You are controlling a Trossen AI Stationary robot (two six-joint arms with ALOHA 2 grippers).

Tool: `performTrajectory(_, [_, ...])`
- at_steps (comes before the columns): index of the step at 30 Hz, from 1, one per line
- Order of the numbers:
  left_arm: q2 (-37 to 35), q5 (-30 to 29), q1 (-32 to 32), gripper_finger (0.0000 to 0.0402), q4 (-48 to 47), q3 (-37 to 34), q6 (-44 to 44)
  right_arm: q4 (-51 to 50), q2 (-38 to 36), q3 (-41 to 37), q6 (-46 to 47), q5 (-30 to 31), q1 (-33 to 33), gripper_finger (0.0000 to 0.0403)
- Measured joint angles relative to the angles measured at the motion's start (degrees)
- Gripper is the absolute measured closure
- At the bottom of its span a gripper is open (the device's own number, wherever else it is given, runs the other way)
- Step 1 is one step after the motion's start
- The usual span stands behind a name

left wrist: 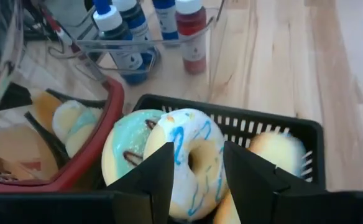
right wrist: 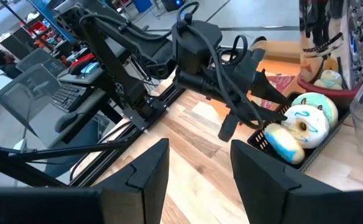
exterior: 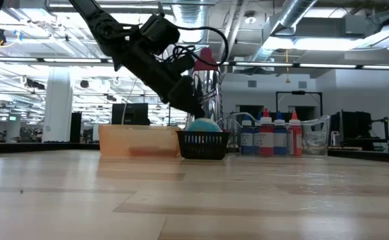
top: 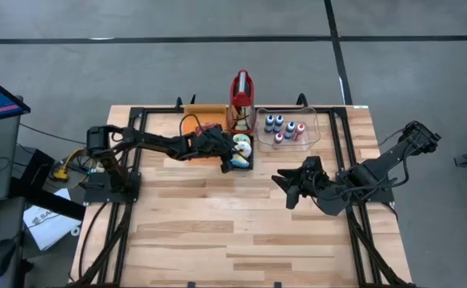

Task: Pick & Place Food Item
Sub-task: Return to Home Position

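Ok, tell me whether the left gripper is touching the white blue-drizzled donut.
Cannot tell. In the left wrist view the left gripper, jaws part closed, overlaps the edges of the white donut; the low view shows no plain gap either.

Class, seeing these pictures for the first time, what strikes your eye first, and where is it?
A black bin at the back centre of the table, piled with iced donuts, draws the eye. The left gripper hangs part closed just above it; the right gripper is open, off to the right.
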Motion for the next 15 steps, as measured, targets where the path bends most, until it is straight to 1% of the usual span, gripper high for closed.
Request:
performTrajectory(6, [0.5,-0.3,-0.1,0.0268,0.9,0.0,0.0,0.0,0.0,0.0,0.8,0.0,0.0,0.0239])
performTrajectory(11, [-1.6,-0.8,0.0,0.0268,1.9,0.0,-0.5,0.0,0.0,0.0,0.8,0.0,0.0,0.0239])
performTrajectory(15, [-3.7,3.2,-0.9,0.0268,-0.7,0.0,-0.8,0.0,0.0,0.0,0.8,0.0,0.0,0.0239])
